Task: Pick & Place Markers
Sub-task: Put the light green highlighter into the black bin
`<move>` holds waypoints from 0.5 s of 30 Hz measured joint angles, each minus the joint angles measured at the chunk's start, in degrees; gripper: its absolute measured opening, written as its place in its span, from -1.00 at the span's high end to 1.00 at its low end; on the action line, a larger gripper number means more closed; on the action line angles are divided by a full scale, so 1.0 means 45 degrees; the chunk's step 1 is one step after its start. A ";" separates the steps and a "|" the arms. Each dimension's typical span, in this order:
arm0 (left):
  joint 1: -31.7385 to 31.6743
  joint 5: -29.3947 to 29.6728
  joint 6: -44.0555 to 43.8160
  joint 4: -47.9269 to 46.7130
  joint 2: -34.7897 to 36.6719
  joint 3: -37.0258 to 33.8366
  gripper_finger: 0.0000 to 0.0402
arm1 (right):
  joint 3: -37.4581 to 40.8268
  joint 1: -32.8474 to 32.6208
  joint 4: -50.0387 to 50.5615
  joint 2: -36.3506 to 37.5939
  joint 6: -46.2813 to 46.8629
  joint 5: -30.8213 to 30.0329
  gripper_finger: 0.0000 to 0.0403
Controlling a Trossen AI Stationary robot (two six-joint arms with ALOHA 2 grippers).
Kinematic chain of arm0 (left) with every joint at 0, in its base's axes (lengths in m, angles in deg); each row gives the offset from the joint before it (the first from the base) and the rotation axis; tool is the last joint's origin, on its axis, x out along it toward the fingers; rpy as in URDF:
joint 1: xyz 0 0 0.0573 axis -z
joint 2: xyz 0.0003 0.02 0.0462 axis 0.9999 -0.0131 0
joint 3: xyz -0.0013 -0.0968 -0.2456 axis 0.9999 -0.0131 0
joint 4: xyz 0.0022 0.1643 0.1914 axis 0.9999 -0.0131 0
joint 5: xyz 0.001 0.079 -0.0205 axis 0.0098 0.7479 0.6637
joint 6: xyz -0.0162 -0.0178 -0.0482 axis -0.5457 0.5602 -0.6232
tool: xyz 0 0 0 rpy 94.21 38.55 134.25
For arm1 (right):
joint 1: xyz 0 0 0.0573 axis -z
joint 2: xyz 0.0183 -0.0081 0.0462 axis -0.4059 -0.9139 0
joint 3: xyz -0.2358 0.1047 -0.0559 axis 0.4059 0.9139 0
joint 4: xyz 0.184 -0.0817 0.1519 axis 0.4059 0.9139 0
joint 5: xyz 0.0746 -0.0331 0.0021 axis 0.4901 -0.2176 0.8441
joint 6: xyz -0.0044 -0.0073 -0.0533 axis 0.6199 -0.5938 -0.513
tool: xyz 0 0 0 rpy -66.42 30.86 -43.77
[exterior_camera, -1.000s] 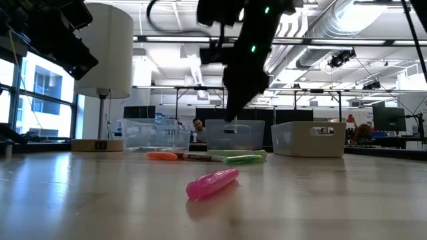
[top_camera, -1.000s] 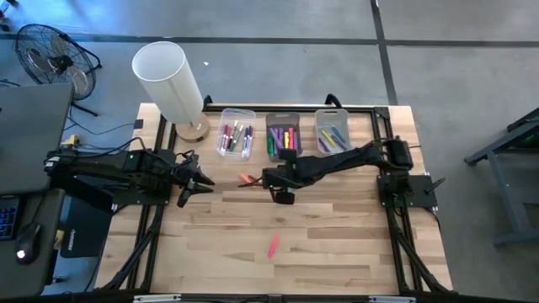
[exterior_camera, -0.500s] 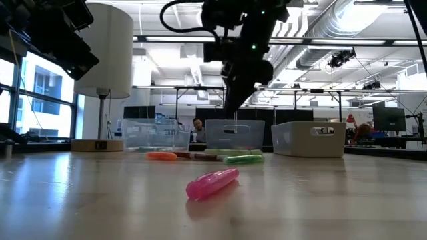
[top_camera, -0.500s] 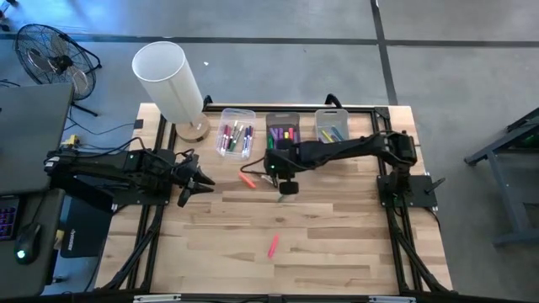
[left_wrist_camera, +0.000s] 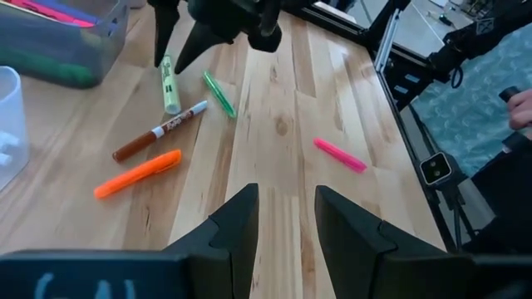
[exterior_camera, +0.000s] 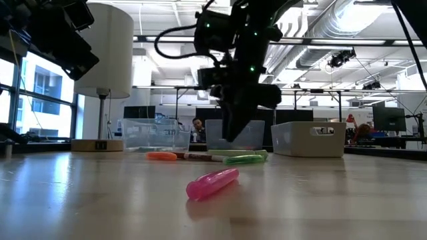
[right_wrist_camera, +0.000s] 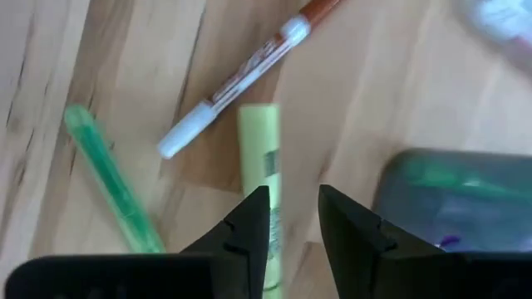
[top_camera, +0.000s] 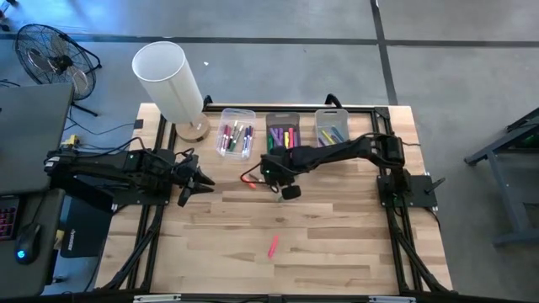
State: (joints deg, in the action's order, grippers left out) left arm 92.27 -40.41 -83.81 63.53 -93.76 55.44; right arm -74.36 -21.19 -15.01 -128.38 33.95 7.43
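Right gripper hangs over the loose markers near the bins, fingers spread, lined up on the yellow marker. Looks like the grab step; next it needs to drop and pinch. Left gripper waits, fingers apart.

Three bins stand in a row along the table's far edge, markers inside them. A lamp stands just left of the bins. In front of the middle bin, four loose markers lie close together under the right gripper. Another marker lies alone, well nearer the front edge. The left gripper hangs left of the cluster.
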 joint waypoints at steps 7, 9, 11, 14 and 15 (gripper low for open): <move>0.0000 0.0000 -0.0024 0.0039 0.0000 0.0000 0.42 | 0.0000 0.0323 0.0249 -0.0644 -0.0029 0.0493 0.53; -0.0005 0.0004 -0.0024 0.0039 0.0000 0.0000 0.42 | 0.0000 0.0419 0.0323 -0.0809 -0.0021 0.0457 0.53; -0.0005 0.0002 -0.0024 0.0038 0.0000 0.0000 0.42 | 0.0000 0.0496 0.0432 -0.0944 -0.0010 0.0535 0.53; -0.0001 0.0005 -0.0021 0.0035 0.0000 0.0000 0.42 | -0.0023 0.0560 0.0681 -0.1074 0.0083 0.0806 0.53; -0.0005 0.0000 -0.0019 0.0035 0.0000 0.0000 0.42 | -0.0035 0.0560 0.0775 -0.1092 0.0159 0.0861 0.53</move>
State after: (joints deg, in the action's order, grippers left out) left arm 92.25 -40.41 -83.90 63.68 -93.76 55.44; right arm -74.52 -18.67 -11.52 -133.29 34.66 11.30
